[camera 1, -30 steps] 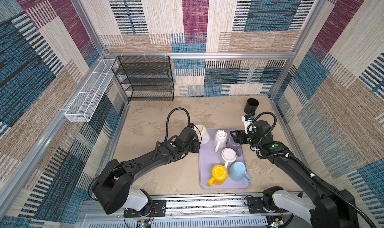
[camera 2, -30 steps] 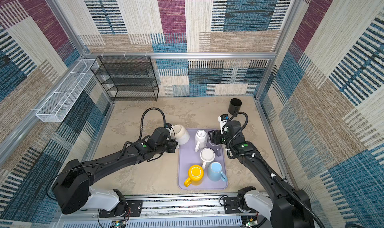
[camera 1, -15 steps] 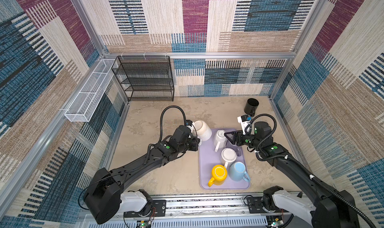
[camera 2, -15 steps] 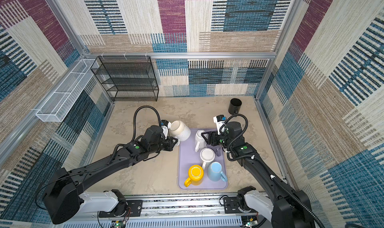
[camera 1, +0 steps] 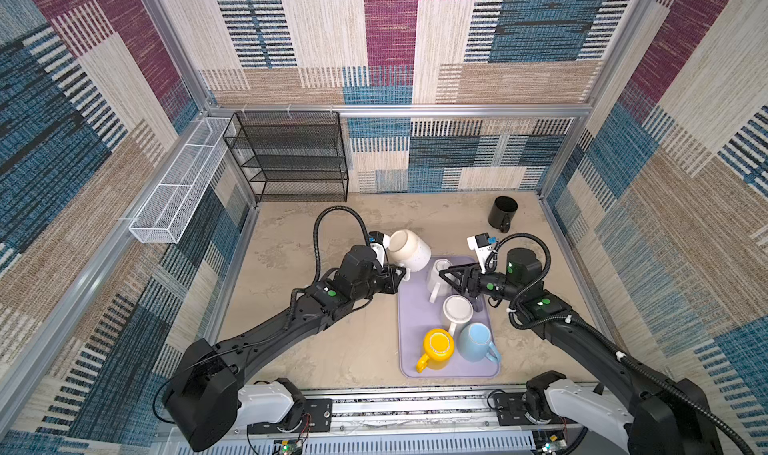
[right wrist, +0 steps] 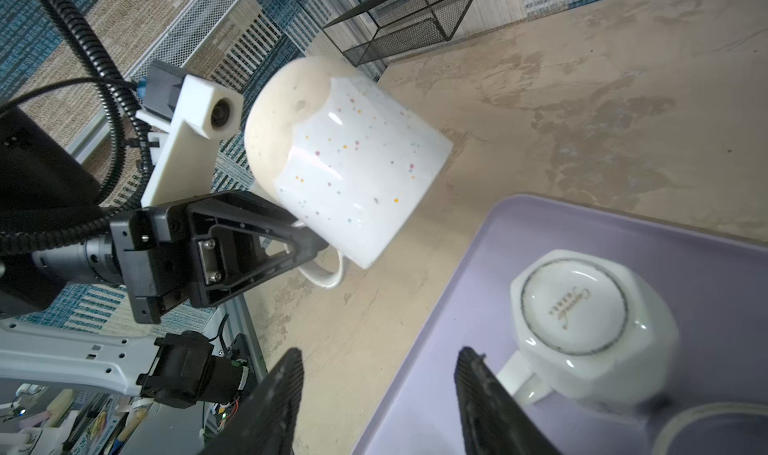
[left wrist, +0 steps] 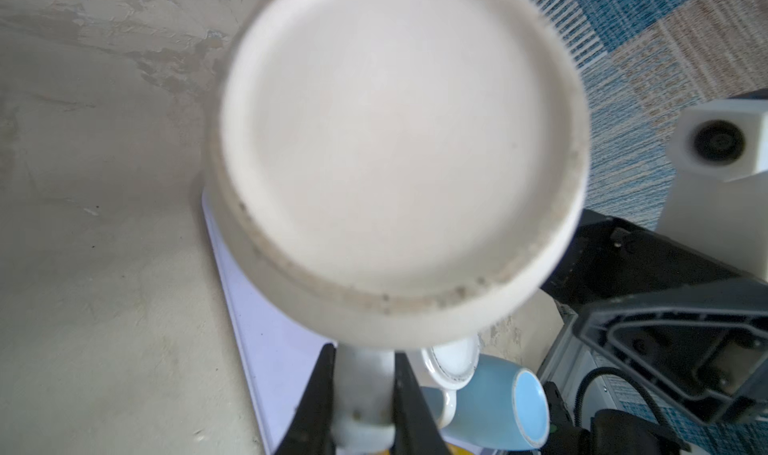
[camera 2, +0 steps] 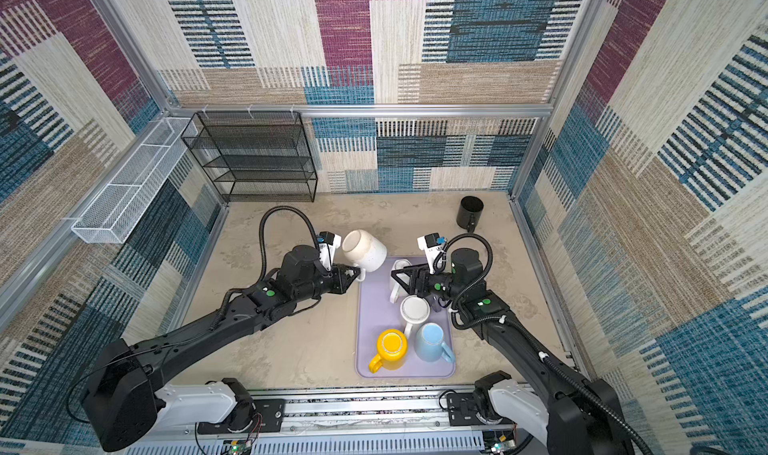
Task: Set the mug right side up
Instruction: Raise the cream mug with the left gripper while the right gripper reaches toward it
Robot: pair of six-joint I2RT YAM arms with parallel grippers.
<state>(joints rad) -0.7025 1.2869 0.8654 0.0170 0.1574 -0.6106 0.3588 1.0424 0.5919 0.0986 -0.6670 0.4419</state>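
Mid-turn: the left hand (camera 1: 399, 271) is clamped on the handle of the speckled mug (camera 1: 409, 249), which hangs in the air tipped on its side, above the desk (camera 1: 291, 245) just beside the tray (camera 1: 415, 328). The right hand (right wrist: 380, 353) hovers with jaws apart, empty. Next, I judge, the wrist must roll until the mouth faces up, then lower the mug

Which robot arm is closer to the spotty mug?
Left. The left tool grips the spotty mug by its handle, tilted in the air. The right tool is open, apart from it, over the purple tray.
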